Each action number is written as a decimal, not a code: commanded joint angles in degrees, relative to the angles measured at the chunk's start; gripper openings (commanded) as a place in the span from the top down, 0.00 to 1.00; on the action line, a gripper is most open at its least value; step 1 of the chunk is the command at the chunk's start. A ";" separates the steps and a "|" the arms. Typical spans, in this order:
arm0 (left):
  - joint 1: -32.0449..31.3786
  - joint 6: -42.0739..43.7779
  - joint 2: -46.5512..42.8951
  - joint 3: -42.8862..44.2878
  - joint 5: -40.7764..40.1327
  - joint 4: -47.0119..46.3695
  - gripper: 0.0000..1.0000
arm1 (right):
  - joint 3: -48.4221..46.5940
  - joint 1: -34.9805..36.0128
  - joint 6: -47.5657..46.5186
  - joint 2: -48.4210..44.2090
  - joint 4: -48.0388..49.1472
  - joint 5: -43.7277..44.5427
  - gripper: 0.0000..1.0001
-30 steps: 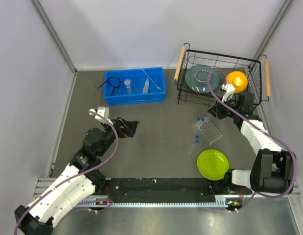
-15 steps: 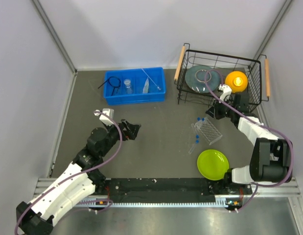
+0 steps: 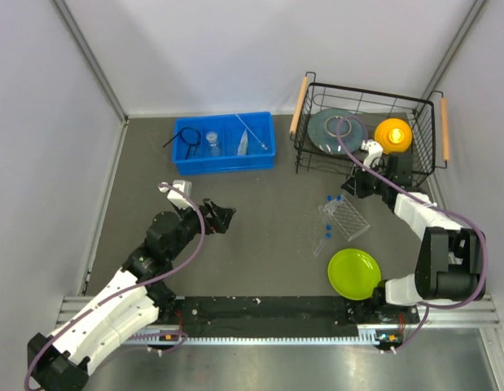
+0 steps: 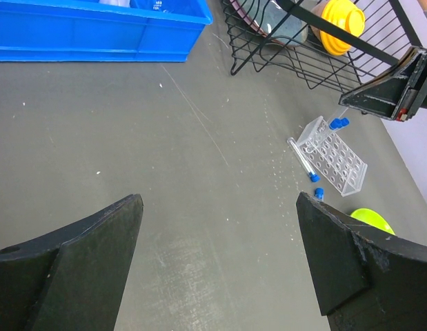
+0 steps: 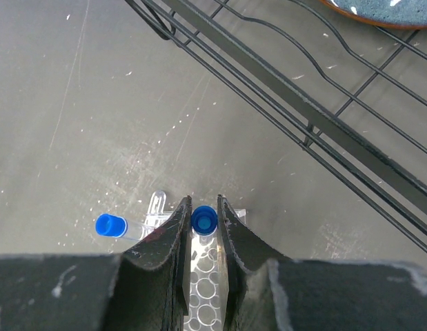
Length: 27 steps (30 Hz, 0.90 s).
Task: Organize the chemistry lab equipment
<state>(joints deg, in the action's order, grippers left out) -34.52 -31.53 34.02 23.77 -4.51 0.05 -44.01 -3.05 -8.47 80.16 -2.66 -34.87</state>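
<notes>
Our right claw (image 5: 201,207) pinches a tube (image 5: 203,219) by its blue cap, just above the rack (image 3: 347,218) at four o'clock on the surface (image 3: 268,212). We should centre the tube over one hole, then lower it slowly and straight. Our left claw (image 4: 219,200) hangs spread and empty.

left pincer (image 3: 223,216): eased down | right pincer (image 3: 355,186): shifted slightly left

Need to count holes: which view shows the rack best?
Left wrist: the rack lies in full view, hole grid clear. Top view shows it small. Right wrist shows only a sliver below the tube in the right gripper.
</notes>
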 commanded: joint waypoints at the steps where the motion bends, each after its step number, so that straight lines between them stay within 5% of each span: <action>1: 0.25 0.33 -0.53 -0.04 1.00 -2.78 0.01 | -1.87 0.68 -1.90 0.79 0.02 -0.28 0.85; 27: 0.25 -0.02 -2.20 -0.65 2.32 -1.99 0.01 | -2.57 0.68 -7.52 -1.85 -5.08 -5.47 0.76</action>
<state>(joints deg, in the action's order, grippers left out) -34.52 -31.57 32.38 23.18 -3.20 0.12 -44.03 -3.01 -14.20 80.75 -7.60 -38.37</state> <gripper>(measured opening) 0.990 0.243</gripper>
